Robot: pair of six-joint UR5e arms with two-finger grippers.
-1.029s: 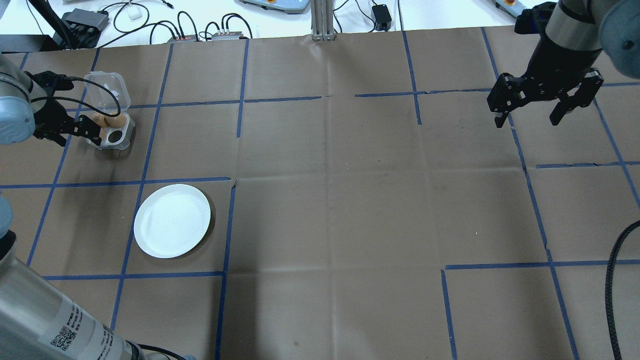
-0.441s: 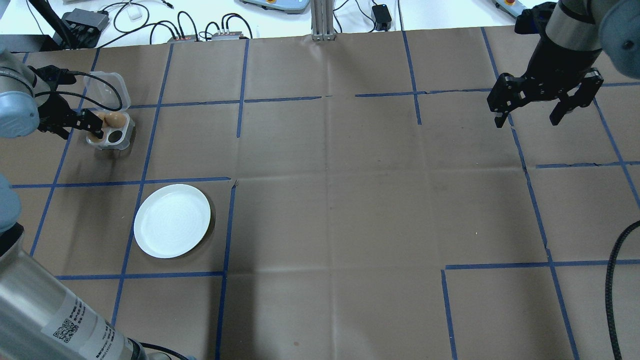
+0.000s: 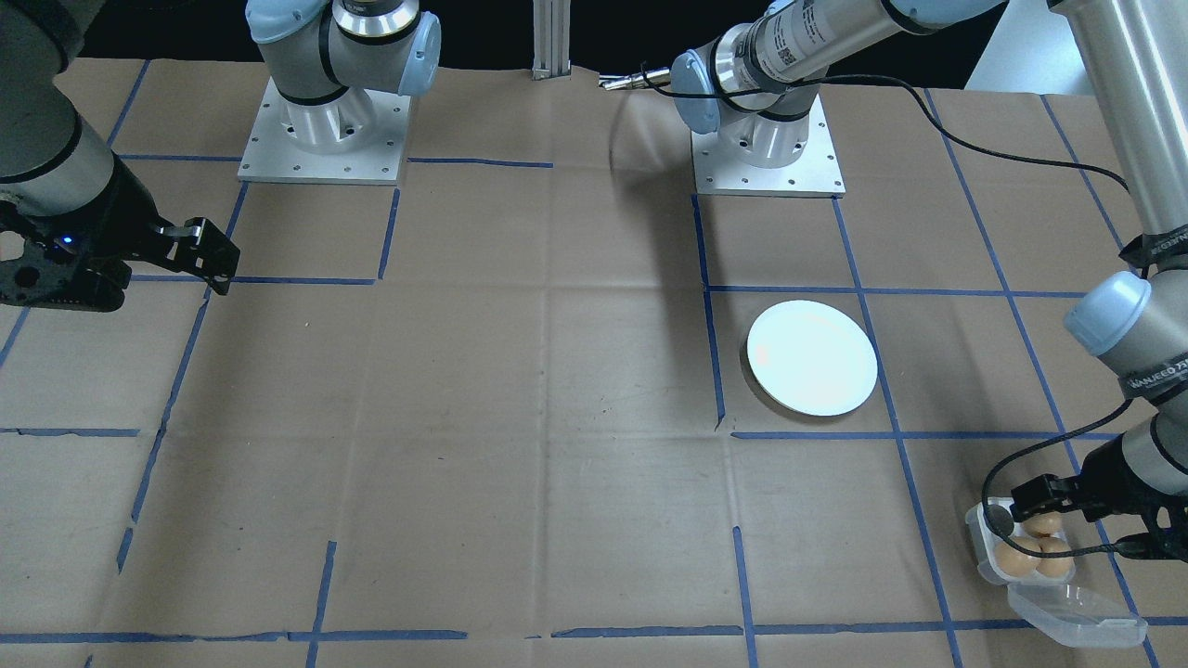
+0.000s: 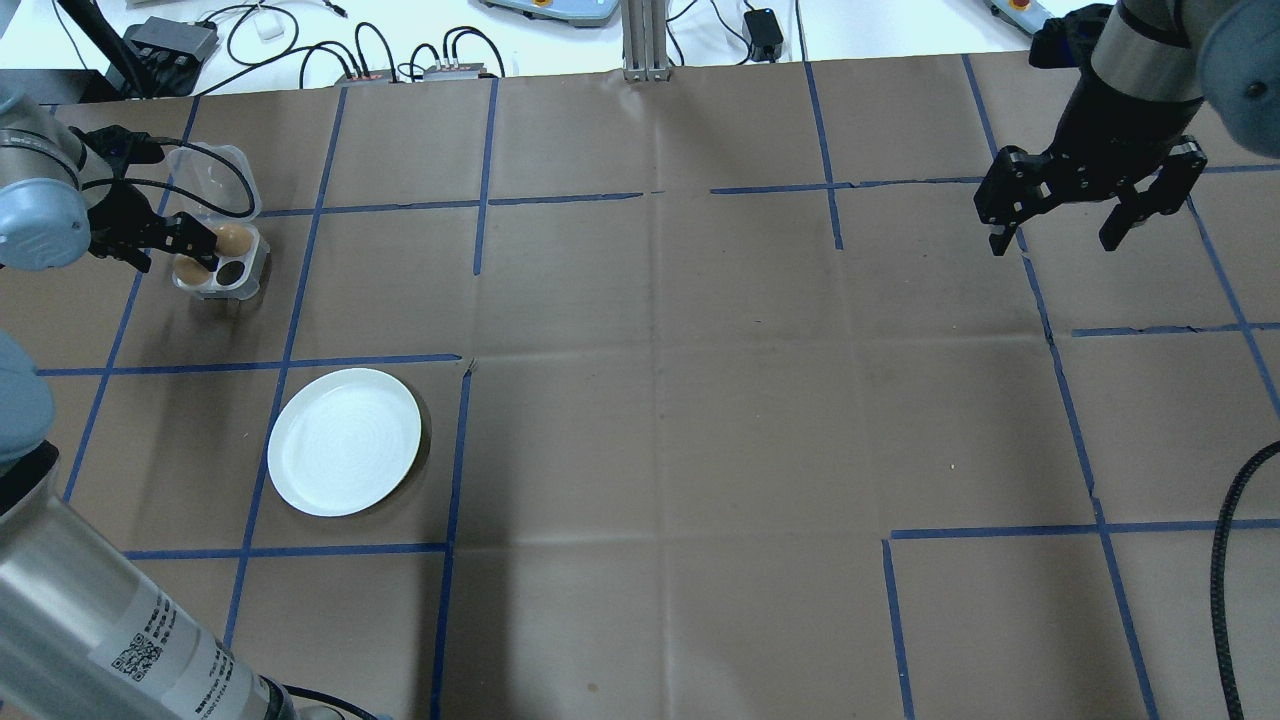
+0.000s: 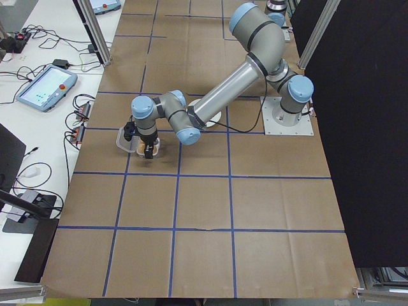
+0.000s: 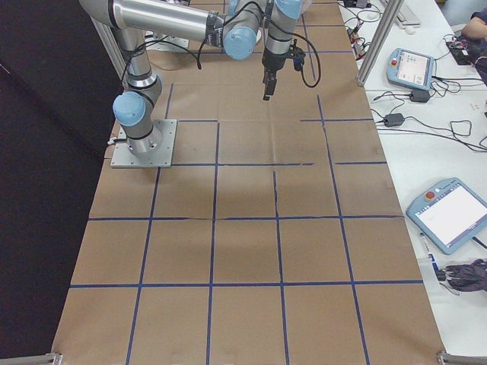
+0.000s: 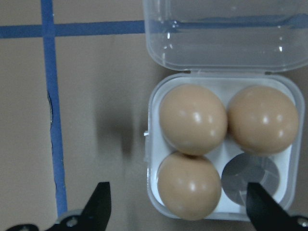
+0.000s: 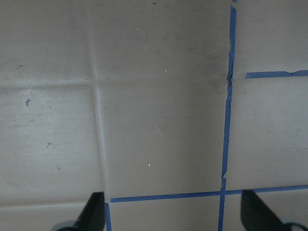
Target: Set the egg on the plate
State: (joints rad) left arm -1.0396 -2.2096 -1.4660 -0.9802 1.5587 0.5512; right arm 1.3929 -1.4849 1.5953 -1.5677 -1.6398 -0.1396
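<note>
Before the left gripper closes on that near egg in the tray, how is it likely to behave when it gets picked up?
The near egg looks smooth and glossy, so it may slip between the fingers of the left gripper. Its rounded shape would likely roll once set on the flat plate. As a shelled egg it is probably fragile, so a gentle squeeze seems wise. It touches a neighbouring egg, which lifting may nudge.

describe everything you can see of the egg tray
The egg tray is a small square white plastic tray with four round cups and a hinged clear lid lying open flat behind it. Three tan eggs fill three cups; the fourth cup is empty, showing a grey bottom. It sits on the brown paper-covered table, beyond the white plate in the overhead view. The open left gripper hovers above it, touching nothing.
</note>
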